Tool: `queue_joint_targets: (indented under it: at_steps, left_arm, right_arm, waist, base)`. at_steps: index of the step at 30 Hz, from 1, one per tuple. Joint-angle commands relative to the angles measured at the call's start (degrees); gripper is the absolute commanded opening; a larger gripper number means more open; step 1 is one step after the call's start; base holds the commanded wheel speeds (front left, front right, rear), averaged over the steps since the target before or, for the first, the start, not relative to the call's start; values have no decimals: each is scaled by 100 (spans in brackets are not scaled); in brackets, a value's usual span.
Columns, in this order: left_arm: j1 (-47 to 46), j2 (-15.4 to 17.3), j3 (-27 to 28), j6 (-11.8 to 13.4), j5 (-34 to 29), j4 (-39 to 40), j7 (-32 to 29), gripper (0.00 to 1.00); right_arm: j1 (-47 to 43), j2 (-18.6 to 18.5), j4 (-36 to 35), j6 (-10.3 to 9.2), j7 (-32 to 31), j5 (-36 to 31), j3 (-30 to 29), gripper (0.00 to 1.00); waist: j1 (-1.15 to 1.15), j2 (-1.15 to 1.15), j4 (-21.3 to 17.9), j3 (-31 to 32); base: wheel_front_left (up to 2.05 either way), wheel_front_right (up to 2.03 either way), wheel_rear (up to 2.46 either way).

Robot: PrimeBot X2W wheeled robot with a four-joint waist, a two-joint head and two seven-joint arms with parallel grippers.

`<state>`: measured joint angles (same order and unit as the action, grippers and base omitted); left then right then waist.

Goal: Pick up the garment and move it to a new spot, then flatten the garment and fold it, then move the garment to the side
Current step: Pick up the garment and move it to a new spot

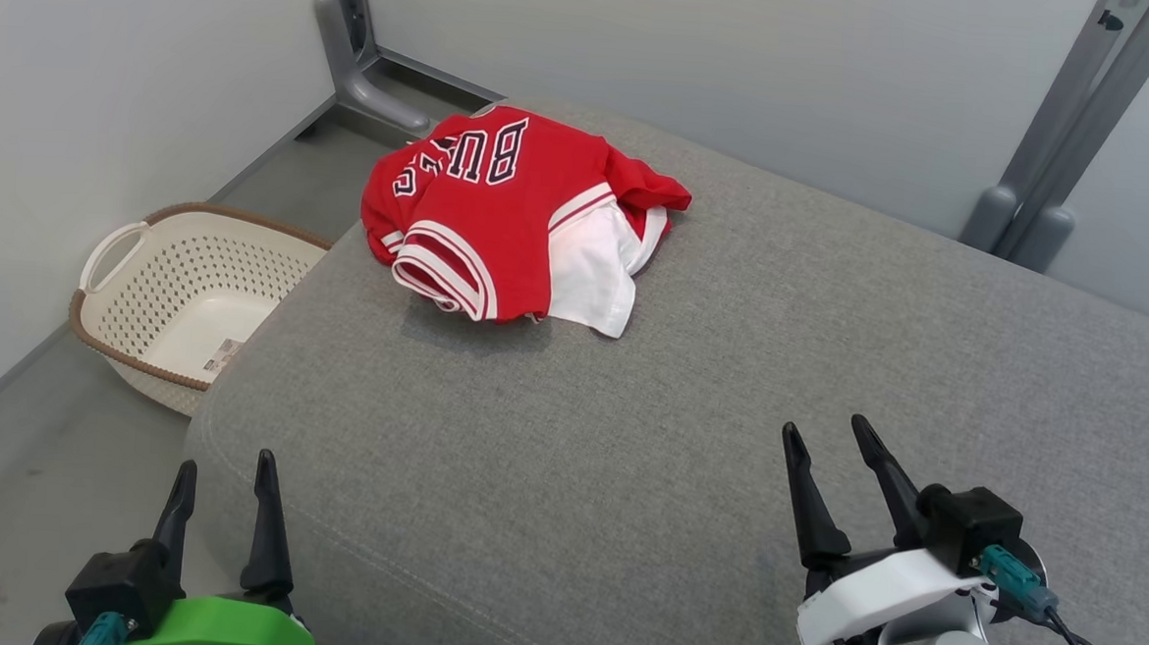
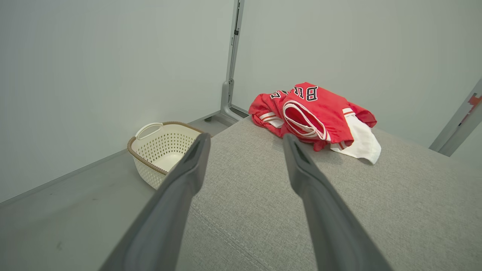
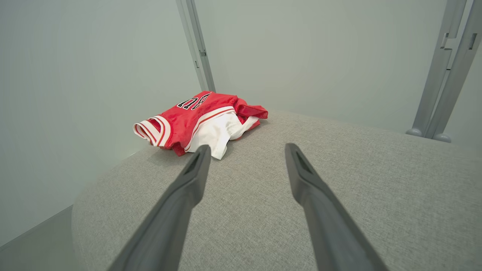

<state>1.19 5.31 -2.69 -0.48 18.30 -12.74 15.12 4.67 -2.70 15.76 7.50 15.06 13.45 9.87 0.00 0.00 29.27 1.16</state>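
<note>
both grippers (image 1: 225,457) (image 1: 825,429) gape well short of garment (image 1: 502,211).

Left gripper (image 1: 226,460): lower left of head view, two dark fingers pointing up, leaning slightly left; jaws spread wide, empty.
Left wrist (image 1: 224,627): green housing behind the fingers.
Right gripper (image 1: 824,424): lower right, fingers tilted up and left; jaws spread wide, empty.
Right wrist (image 1: 875,594): white housing; black block with teal connector and cable.
</note>
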Motion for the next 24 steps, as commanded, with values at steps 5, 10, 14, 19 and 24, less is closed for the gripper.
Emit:
queue_joint_targets:
  at_steps: [5,10,14,19,24]
  left_arm:
    - [86,8,11,52,32,63,1,100]
    - [37,10,-35,30,29,8,-3,100]
    - [-228,22,-68,-51,162,-147,-294,100]
    - [-1008,114,-95,-147,402,-592,-1053,100]
    - [-2030,149,-12,-272,752,-1291,-1665,100]
  right_arm:
    - [104,-29,59,-2,18,-24,12,100]
    - [83,-29,72,-2,18,-39,-18,100]
    - [-17,-29,39,-2,18,-84,-97,100]
    - [-52,-29,4,-2,18,-172,-201,100]
    - [84,-31,-45,-2,-14,-346,-176,100]
  waist:
    - [0,0,66,-78]
    - [0,0,47,-49]
    - [0,0,41,-50]
    - [0,0,21,-145]
    - [0,0,-207,-415]
  base:
    - [0,0,0]
    - [0,0,0]
    - [0,0,0]
    - [0,0,0]
    - [0,0,0]
